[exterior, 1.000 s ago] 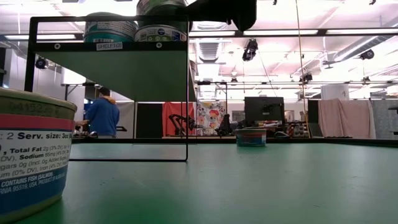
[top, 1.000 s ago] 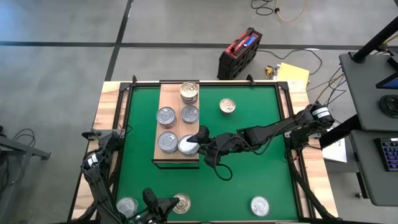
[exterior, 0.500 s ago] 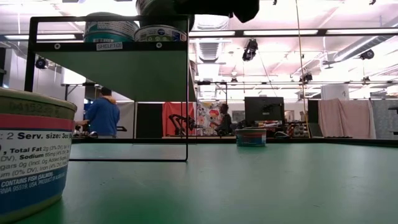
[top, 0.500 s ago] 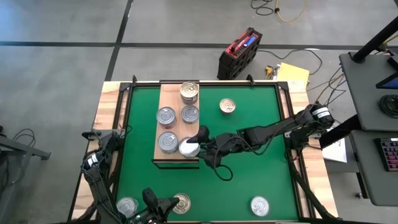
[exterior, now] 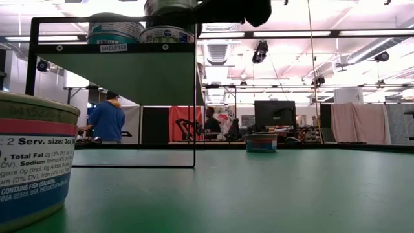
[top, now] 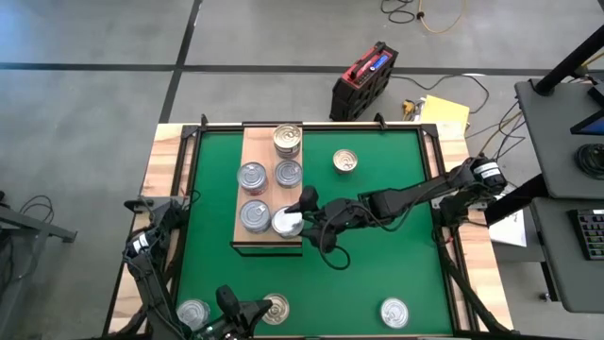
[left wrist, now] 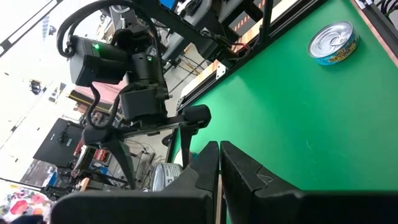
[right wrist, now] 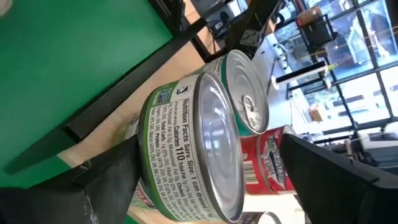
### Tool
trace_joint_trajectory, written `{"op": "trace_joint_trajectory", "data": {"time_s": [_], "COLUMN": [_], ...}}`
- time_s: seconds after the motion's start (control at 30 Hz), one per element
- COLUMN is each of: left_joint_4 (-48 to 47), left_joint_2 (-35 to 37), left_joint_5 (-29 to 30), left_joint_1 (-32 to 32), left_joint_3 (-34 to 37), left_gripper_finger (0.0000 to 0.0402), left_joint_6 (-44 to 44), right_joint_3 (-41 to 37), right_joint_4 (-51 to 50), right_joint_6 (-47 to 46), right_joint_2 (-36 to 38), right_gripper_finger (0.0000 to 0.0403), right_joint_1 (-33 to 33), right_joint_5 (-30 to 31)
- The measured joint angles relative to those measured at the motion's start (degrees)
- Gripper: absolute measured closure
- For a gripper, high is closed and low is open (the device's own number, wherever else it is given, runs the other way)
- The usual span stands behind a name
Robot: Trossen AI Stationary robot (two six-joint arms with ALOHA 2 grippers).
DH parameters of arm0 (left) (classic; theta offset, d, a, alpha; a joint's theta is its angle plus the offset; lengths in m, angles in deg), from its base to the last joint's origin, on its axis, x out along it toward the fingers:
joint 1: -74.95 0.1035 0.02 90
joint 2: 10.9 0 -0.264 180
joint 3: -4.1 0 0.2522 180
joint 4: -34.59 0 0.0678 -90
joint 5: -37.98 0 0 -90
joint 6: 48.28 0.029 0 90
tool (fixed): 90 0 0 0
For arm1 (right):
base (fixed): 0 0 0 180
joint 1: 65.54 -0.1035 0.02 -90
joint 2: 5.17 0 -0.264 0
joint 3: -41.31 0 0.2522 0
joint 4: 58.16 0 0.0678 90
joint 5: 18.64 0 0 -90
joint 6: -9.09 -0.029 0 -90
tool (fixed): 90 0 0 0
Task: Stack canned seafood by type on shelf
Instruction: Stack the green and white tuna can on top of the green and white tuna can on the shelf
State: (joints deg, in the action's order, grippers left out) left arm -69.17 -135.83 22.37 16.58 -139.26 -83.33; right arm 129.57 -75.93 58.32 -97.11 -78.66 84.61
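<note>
Basically, the green-label tin (right wrist: 186, 155) sits at the shelf's (top: 255, 151) near corner, bracketed by the right gripper (top: 300, 213), jaws apart. Rigid, smooth-walled, probably dense: grip across the side wall. Left gripper (left wrist: 219, 162) idles well off the shelf, jaws together.

The tabletop (top: 377, 255) is green with a pale wood border. The shelf (top: 259, 144) is light wood with visible grain. The cans (top: 251, 176) have silver lids; one (right wrist: 186, 149) wears a green label, another (right wrist: 264, 163) red. The arms (top: 406, 199) are black.
</note>
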Motion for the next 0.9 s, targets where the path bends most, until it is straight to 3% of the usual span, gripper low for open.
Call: {"op": "trace_joint_trajectory", "data": {"time_s": [0.23, 0.9], "left_joint_4": [0.0, 0.0], "left_joint_2": [0.0, 0.0], "left_joint_5": [0.0, 0.0], "left_joint_1": [0.0, 0.0], "left_joint_3": [0.0, 0.0], "left_gripper_finger": [0.0402, 0.0402], "left_joint_6": [0.0, -0.5], "right_joint_3": [0.0, 0.0], "right_joint_4": [-0.2, -0.2], "right_joint_6": [-3.8, -7.3], "right_joint_2": [0.0, 0.0], "right_gripper_finger": [0.0039, 0.0039], "right_joint_1": [0.2, 1.4], "right_joint_5": [-2.6, -2.7]}}
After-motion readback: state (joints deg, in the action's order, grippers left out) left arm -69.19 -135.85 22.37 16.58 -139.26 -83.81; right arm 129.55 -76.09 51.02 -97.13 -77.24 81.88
